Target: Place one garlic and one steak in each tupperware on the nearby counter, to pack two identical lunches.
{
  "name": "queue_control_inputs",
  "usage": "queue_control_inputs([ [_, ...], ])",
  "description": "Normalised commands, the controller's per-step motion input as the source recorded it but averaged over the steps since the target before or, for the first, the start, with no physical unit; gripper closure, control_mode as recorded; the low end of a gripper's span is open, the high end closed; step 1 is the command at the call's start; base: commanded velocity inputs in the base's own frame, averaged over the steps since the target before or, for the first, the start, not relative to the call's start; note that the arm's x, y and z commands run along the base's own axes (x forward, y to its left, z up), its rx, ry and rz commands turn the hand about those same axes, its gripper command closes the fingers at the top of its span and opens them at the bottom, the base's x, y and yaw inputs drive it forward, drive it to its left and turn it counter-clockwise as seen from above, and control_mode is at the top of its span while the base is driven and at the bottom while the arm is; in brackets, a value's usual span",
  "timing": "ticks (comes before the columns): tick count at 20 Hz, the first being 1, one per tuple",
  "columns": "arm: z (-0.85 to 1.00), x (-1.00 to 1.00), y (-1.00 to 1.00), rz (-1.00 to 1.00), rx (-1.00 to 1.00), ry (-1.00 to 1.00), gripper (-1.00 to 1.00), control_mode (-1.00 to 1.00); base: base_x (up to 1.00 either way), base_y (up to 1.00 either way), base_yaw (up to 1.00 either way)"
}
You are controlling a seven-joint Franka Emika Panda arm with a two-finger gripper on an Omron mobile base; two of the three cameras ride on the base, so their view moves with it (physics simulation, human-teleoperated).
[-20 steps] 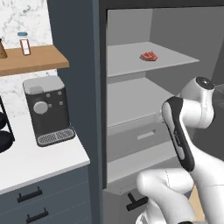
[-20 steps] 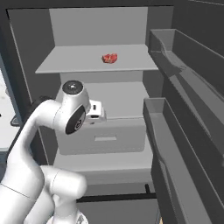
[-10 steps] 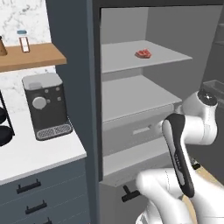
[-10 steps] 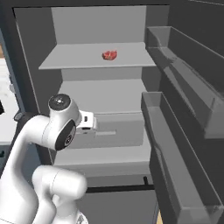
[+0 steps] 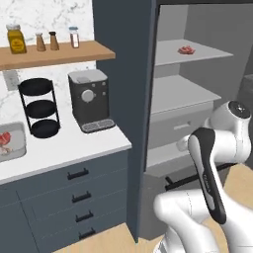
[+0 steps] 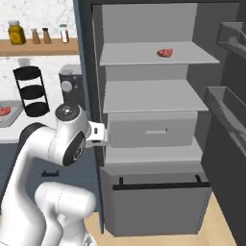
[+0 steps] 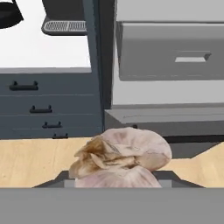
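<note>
In the hand view the gripper [image 7: 117, 183] pinches a garlic bulb [image 7: 122, 157] at 6 o'clock, the dark fingertips [image 7: 61, 179] flanking it. One steak [image 6: 165, 52] lies on the open fridge's top shelf [image 6: 144, 55] at 1 o'clock. At 9 o'clock on the white counter [image 5: 59, 148], a grey tupperware [image 5: 12, 143] holds another steak [image 5: 4, 140].

I see flat, even rendered lighting with no glare. The fridge interior [image 6: 153, 91] reads dim grey; the counter [image 5: 59, 150] reads bright. Shadows are soft. Edges look slightly pixelated.
</note>
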Motion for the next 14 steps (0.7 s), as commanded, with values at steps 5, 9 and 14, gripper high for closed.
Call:
queue_control_inputs([
  [5, 0.00, 0.00, 0.00, 0.00, 0.00, 0.00, 1.00, 1.00, -0.06, 1.00, 0.20],
  [9, 0.00, 0.00, 0.00, 0.00, 0.00, 0.00, 1.00, 1.00, 0.00, 1.00, 0.30],
  [14, 0.00, 0.00, 0.00, 0.00, 0.00, 0.00, 1.00, 1.00, 0.23, 1.00, 0.34],
])
